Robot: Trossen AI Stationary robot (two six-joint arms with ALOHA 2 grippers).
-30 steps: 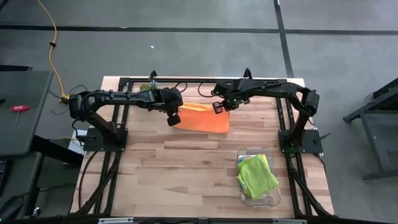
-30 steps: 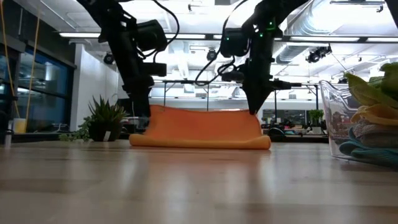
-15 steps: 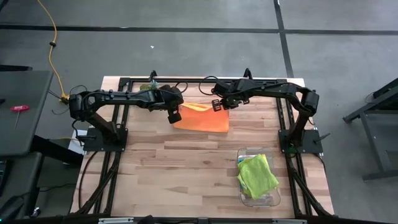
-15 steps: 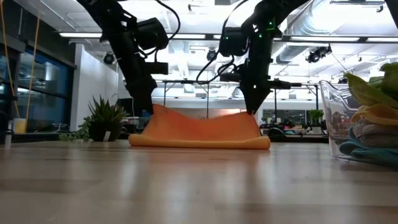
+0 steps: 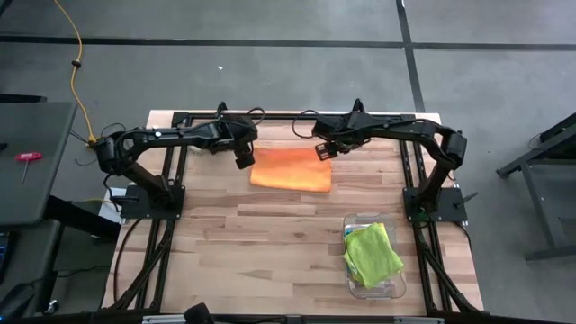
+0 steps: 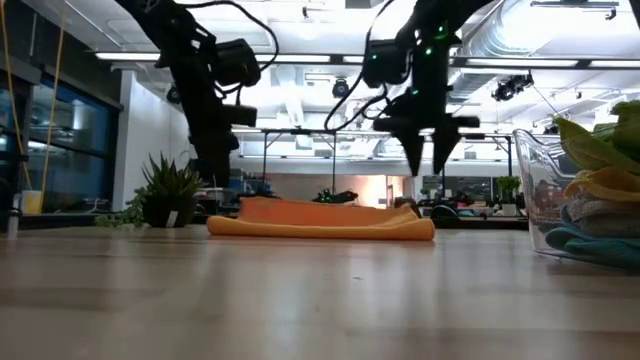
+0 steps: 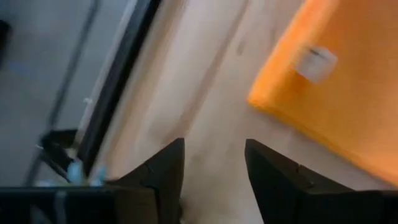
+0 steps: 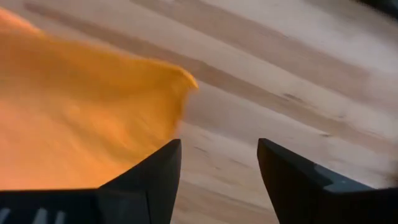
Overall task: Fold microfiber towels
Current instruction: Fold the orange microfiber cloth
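We see left end effector [image 5: 244,161] released, empty, at 9 o'clock of folded orange microfiber towel [image 5: 291,170] lying flat on far half of wooden worktop [image 5: 270,243]. Right end effector [image 5: 321,150] released, at towel's 1 o'clock. We judge cloth light, limp; pinch corners.

Both dark arms reach inward over the far part of the bench, the left claw [image 5: 243,159] and the right claw [image 5: 321,150] each hanging with fingers apart and holding nothing.
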